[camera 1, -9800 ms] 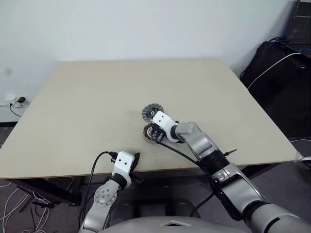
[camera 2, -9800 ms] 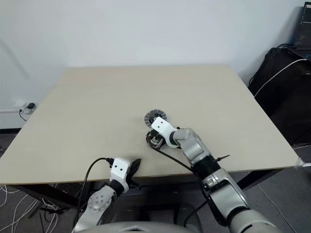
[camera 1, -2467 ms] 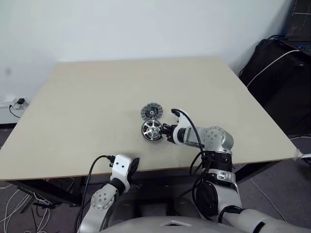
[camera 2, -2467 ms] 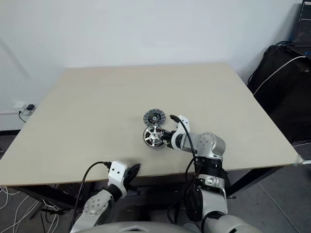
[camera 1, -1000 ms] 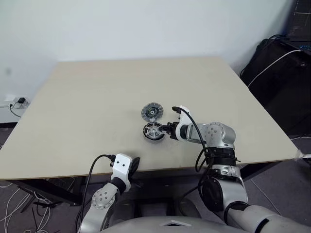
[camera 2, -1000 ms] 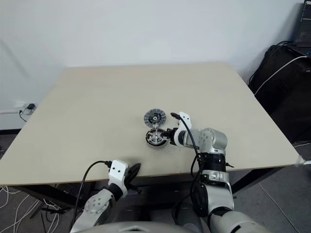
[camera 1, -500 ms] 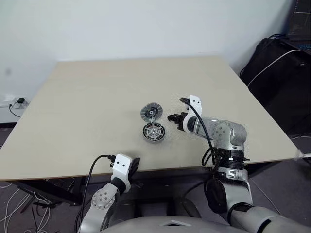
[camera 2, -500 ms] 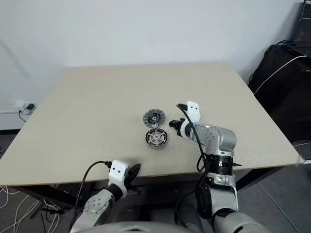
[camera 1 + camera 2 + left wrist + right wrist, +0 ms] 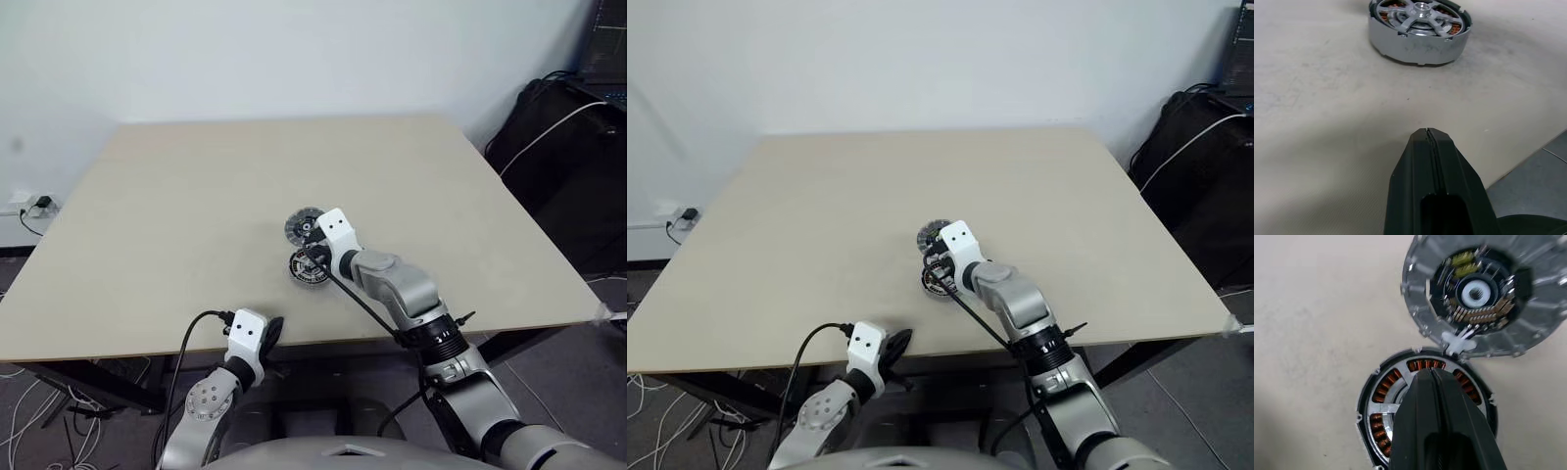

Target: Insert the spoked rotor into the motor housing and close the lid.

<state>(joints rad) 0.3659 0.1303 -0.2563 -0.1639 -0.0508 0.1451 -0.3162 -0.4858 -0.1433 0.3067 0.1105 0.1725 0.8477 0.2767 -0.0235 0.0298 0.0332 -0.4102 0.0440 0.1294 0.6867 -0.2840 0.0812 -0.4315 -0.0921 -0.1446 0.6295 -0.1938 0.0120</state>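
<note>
The spoked rotor [image 9: 1400, 404] lies flat inside the motor housing [image 9: 1367, 423], silver spokes over copper windings, near the middle of the table. The lid [image 9: 1474, 289] lies right behind it, ribbed face with dark centre up, rims nearly touching. My right gripper [image 9: 1432, 373] is shut with nothing between its fingers, tips over the rotor's far half; contact cannot be told. From the head, it [image 9: 312, 257] covers part of the housing [image 9: 302, 272], with the lid [image 9: 300, 224] behind. My left gripper [image 9: 1427, 132] is shut and empty at the table's near edge, the rotor and housing [image 9: 1418, 27] ahead of it.
The beige table [image 9: 176, 186] is bare around the parts. Its near edge runs beneath the left gripper [image 9: 271, 329]. A black bag with cables [image 9: 558, 137] stands on the floor past the right edge. A wall socket [image 9: 34, 204] is at the left.
My right gripper left the housing's right side, swung out to the right, then came back over the housing, rolling and shutting. The rotor stays in the housing. The left arm is still.
</note>
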